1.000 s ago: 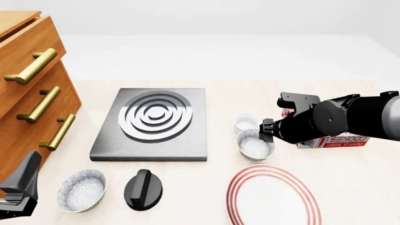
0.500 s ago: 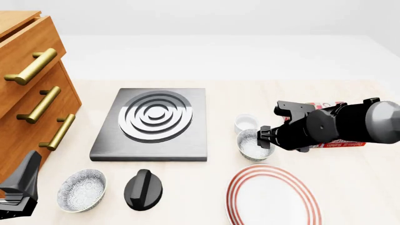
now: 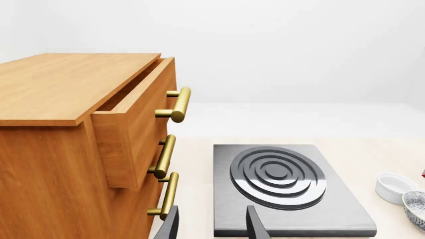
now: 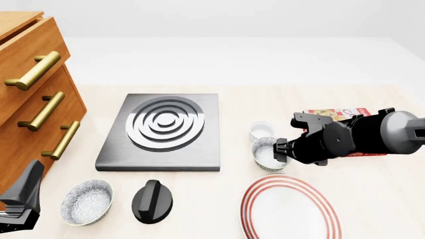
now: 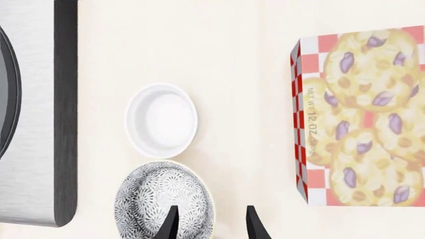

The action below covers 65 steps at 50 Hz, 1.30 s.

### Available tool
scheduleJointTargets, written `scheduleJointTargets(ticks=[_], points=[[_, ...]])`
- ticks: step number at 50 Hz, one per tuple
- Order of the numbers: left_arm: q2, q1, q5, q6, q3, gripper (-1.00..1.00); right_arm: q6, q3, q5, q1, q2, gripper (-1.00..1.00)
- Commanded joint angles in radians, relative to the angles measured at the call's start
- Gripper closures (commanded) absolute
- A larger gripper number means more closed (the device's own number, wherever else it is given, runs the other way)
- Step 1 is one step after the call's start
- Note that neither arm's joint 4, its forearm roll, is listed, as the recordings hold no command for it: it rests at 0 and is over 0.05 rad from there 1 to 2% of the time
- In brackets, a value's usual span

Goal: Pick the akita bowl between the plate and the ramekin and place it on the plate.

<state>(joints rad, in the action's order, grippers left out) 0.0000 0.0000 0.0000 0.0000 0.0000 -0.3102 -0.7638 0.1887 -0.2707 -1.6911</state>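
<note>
The akita bowl (image 4: 267,153) (image 5: 161,203), speckled grey on white, sits between the small white ramekin (image 4: 262,131) (image 5: 161,120) and the red-ringed plate (image 4: 290,209). My right gripper (image 4: 283,148) (image 5: 211,227) is open low at the bowl's right rim. In the right wrist view one finger is over the bowl's inside and the other is outside the rim. My left gripper (image 4: 23,196) (image 3: 211,229) is open and holds nothing, near the table's front left corner by the drawers. Both bowl (image 3: 417,209) and ramekin (image 3: 395,186) show at the edge of the left wrist view.
A dark stove plate (image 4: 162,130) with raised rings lies left of the ramekin. A wooden drawer cabinet (image 4: 33,99) stands at the left. A second speckled bowl (image 4: 86,201) and a black knob (image 4: 152,200) lie at the front. A cookie box (image 4: 345,114) lies behind my right arm.
My right arm has dropped lower and tilted toward the akita bowl, uncovering more of the cookie box. The bowl and my left arm have not moved.
</note>
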Motion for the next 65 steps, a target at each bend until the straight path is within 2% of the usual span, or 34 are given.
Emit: scheduleJointTargets(ticks=[1,18,20,21,38,39,41,43,48,65], points=[[0.0,0.0,0.0,0.0,0.0,-1.0,0.01,0.004,-0.01,0.016,-0.009,-1.0],[0.0,0.0,0.0,0.0,0.0,-1.0,0.009,0.009,-0.03,0.008,-0.035,-1.0],[0.0,0.0,0.0,0.0,0.0,-1.0,0.028,0.015,-0.035,0.034,-0.026,-1.0],[0.0,0.0,0.0,0.0,0.0,-1.0,0.031,0.016,-0.035,0.037,-0.021,1.0],[0.0,0.0,0.0,0.0,0.0,-1.0,0.023,0.007,-0.043,0.007,-0.012,1.0],[0.0,0.0,0.0,0.0,0.0,-1.0,0.041,0.008,-0.042,0.01,0.006,1.0],[0.0,0.0,0.0,0.0,0.0,-1.0,0.028,0.007,-0.028,-0.002,0.021,1.0],[0.0,0.0,0.0,0.0,0.0,-1.0,0.057,0.01,-0.013,0.014,0.077,1.0],[0.0,0.0,0.0,0.0,0.0,-1.0,0.039,0.0,0.042,-0.025,0.149,1.0],[0.0,0.0,0.0,0.0,0.0,-1.0,0.079,-0.024,0.166,-0.058,0.333,1.0]])
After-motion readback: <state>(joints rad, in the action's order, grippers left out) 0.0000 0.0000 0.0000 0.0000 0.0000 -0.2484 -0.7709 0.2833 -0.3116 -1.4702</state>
